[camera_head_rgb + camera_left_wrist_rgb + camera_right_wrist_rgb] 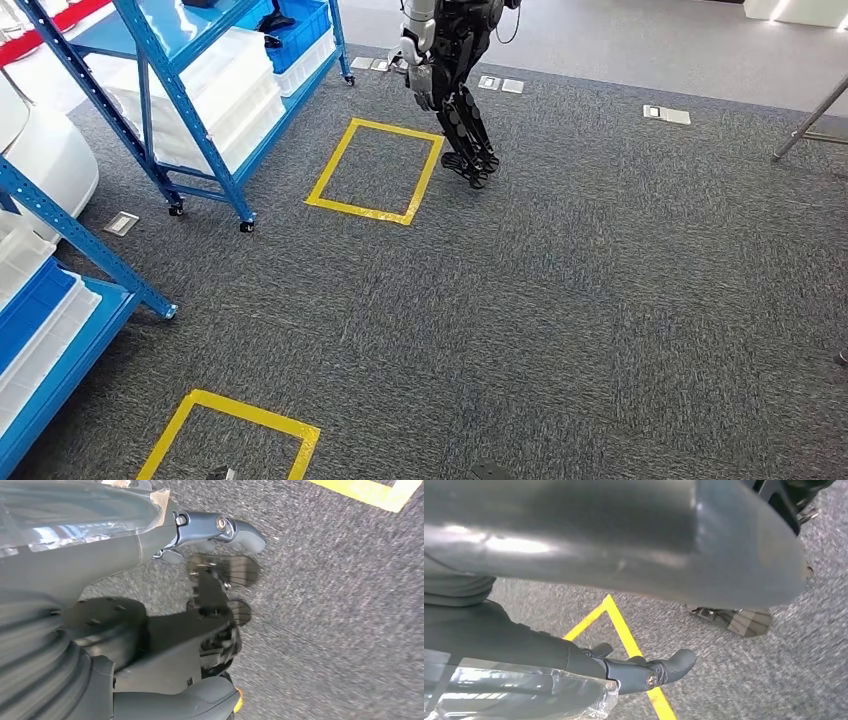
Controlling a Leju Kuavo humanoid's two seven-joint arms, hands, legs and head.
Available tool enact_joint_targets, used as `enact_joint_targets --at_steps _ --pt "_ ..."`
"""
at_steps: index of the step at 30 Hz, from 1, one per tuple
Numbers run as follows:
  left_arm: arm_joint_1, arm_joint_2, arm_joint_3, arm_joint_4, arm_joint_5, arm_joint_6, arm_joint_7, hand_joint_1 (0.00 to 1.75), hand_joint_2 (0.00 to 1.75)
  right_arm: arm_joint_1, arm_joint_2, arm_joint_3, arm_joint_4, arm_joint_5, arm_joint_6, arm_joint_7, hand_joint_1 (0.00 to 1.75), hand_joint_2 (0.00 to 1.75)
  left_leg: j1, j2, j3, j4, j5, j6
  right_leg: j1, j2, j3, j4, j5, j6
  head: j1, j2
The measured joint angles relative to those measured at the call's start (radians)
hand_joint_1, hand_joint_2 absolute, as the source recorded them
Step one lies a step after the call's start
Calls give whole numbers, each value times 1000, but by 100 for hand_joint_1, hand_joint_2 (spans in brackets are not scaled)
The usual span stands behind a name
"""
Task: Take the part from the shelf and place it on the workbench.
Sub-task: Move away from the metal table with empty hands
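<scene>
Blue steel shelf (190, 95) with white plastic bins stands ahead-left, nearer the left hand (215, 535) (fingers apparently empty, loosely apart); right hand (644, 672) likewise hangs empty. The part isn't discernible, presumably on that shelf.

Left hand (210, 540): grey ribbed cover, dark grey fingers, visible screws. Right hand (644, 672): grey thumb with screw, clear plastic wrap.

The second humanoid robot (450, 90) beside the farther yellow tape square (375, 170) is cut off above the waist. The blue steel shelving rack (190, 100) left of that square loses its upper tiers.
</scene>
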Motion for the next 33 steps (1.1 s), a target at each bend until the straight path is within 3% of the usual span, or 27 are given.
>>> enact_joint_targets --at_steps 2,3,4,5,7,9,11,12,14,16,18,19,20,22,24,26,27,29,31,32,33 --pt "-1 -1 0 0 0 0 0 0 175 4 0 0 0 0 0 0 0 0 3 30 -61 130 -57 -6 5 -29 -1 0 -2 -4 -2 0" --pt "-1 -1 0 0 -1 0 0 0 175 5 -1 0 0 0 0 0 0 0 4 34 -73 156 -61 -7 7 -42 -2 0 -3 -5 -2 0" --pt "0 -1 0 0 -1 1 1 0 175 4 -2 0 1 1 0 0 0 0 4 37 -63 141 -46 -6 8 -55 -2 0 -3 -6 -2 0" --pt "0 0 0 0 -1 1 1 0 175 3 -1 0 1 1 0 0 0 0 3 43 -32 88 -16 -3 10 -68 -1 0 -4 -6 -2 0" --pt "-4 0 0 0 -2 4 3 0 175 1 1 0 1 3 0 0 0 0 -6 92 51 -57 38 12 15 -89 4 1 -7 -5 -2 0" --pt "-11 1 0 -1 -2 6 5 0 175 -1 2 0 1 6 0 1 0 0 -17 125 89 -131 53 27 20 -108 7 1 -11 0 -2 0" --pt "-13 2 0 -2 -2 8 7 0 175 -4 4 0 0 10 0 3 0 0 -20 104 88 -140 56 36 23 -130 12 -1 -14 8 -2 0" --pt "-12 2 0 -2 -1 9 8 0 175 -5 5 0 0 11 0 3 0 0 -17 91 91 -146 60 41 22 -128 13 2 -18 12 -2 0" --pt "-13 0 0 -2 -1 12 9 0 175 -6 5 0 0 14 0 5 0 0 -7 64 97 -158 73 52 18 -77 -9 58 -49 15 -1 0" --pt "-16 -3 0 -2 -1 13 10 0 175 -5 4 0 0 16 -1 9 0 0 -2 34 96 -161 79 58 10 -15 -72 191 -106 14 0 0" --pt "-14 -6 0 -2 -1 14 10 0 175 -2 2 0 1 18 -2 12 0 0 -1 1 94 -160 81 58 4 0 -125 293 -135 22 1 0" --pt "-12 -7 1 -2 -1 14 10 0 175 0 1 0 2 18 -4 13 0 0 1 -16 94 -159 81 57 0 1 -126 287 -123 33 1 0" --pt "-11 -7 1 -2 -1 14 10 0 175 0 0 0 2 18 -4 13 0 0 3 -32 95 -158 81 54 -5 5 -107 239 -97 45 1 0" --pt "-10 -7 1 -2 -1 14 10 0 175 -1 -1 0 2 20 -5 13 0 0 6 -62 93 -151 78 43 -16 35 -43 91 -33 66 2 0" --pt "-10 -8 1 -2 -1 14 10 0 175 -3 -2 0 3 22 -5 14 0 0 5 -82 86 -144 75 29 -19 57 -9 13 -5 60 3 0" --pt "-8 -7 1 -2 -1 13 10 0 175 -7 -1 0 4 24 -5 18 0 0 7 -96 78 -143 78 17 -15 44 -8 11 -1 41 3 0" --pt "-6 -6 1 -2 -1 13 10 0 175 -8 -1 0 4 25 -5 19 0 0 9 -88 74 -140 76 12 -15 35 -7 10 1 33 2 0" --pt "-5 -4 2 -2 -1 11 10 0 175 -9 0 0 4 25 -5 20 0 0 8 -35 53 -95 46 5 -15 15 -7 8 4 18 -2 0" --pt "-8 -5 2 -2 -1 6 10 0 175 -5 0 0 4 25 -6 20 0 0 8 22 -4 28 -21 -2 -10 -10 -8 7 1 7 -6 0" --pt "-8 -5 2 -2 -1 3 9 0 175 -3 -1 0 4 26 -6 20 0 0 10 31 -38 97 -51 -4 -8 -25 -9 7 0 5 -7 0" --pt "-7 -5 2 -2 -1 0 9 0 131 -1 -1 0 4 26 -6 21 0 0 10 34 -61 145 -66 -4 -5 -39 -9 8 -1 4 -7 0"
